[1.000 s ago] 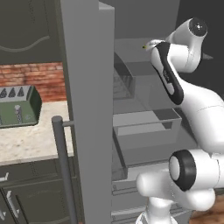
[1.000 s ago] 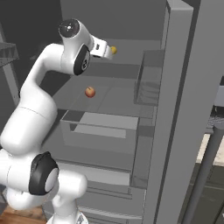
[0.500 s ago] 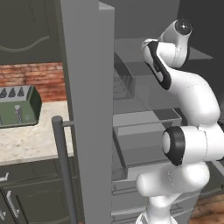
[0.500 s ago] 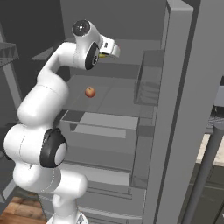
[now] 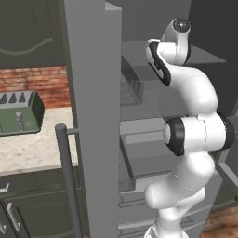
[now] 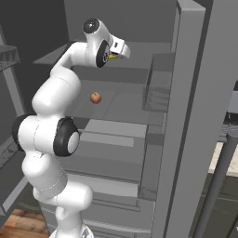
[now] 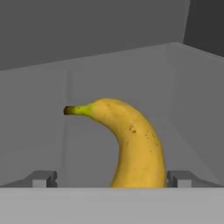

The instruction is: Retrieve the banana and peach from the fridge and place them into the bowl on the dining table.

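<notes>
We face the open fridge (image 6: 195,116), its door (image 5: 90,116) swung wide, and judge the banana pickup is the step in hand. The gripper (image 7: 111,178) reaches onto the upper shelf (image 6: 139,74), jaws spread wide with the banana (image 7: 131,144) standing between them, not yet clamped. Next we should close on it. The peach (image 6: 95,97) rests on the shelf below, near its left edge. We read no labels or writing anywhere.

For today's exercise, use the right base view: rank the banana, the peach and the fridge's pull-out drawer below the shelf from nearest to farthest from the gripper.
1. The banana: at the open gripper, on the upper shelf.
2. The peach: one shelf down, below and to the picture's left of the gripper.
3. The drawer: lower still, beneath the peach's shelf.
</notes>
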Robot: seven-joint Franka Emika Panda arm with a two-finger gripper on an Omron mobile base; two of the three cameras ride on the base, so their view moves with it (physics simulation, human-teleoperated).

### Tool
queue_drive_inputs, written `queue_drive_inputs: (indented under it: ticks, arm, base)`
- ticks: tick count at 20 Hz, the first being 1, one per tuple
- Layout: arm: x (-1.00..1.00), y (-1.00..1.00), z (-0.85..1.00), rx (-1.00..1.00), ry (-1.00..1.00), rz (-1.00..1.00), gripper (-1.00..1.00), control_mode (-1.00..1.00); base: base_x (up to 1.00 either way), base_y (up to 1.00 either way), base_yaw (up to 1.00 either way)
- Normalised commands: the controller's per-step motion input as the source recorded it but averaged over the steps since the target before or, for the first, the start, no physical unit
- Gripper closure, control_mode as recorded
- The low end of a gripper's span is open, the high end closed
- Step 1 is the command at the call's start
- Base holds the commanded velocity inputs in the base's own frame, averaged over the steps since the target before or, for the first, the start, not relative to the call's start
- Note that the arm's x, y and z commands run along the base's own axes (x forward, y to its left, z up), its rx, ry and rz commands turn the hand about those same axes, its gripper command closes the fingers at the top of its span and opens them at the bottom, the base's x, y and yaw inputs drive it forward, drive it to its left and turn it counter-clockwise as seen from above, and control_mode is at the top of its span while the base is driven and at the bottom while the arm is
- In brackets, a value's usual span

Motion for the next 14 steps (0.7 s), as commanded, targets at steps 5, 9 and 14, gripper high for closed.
queue_drive_inputs:
  ticks: [5, 9, 14]
  arm:
    - [0.12, -0.14, -0.33, 0.0, 0.06, -0.1, -1.0, -1.0]
    - [0.05, -0.04, -0.29, 0.0, 0.01, -0.09, 1.0, -1.0]
    - [-0.2, -0.03, -0.63, 0.0, -0.08, -0.08, 1.0, -1.0]
  base:
    - [0.0, 0.0, 0.0]
    - [0.0, 0.0, 0.0]
    - [0.0, 0.0, 0.0]
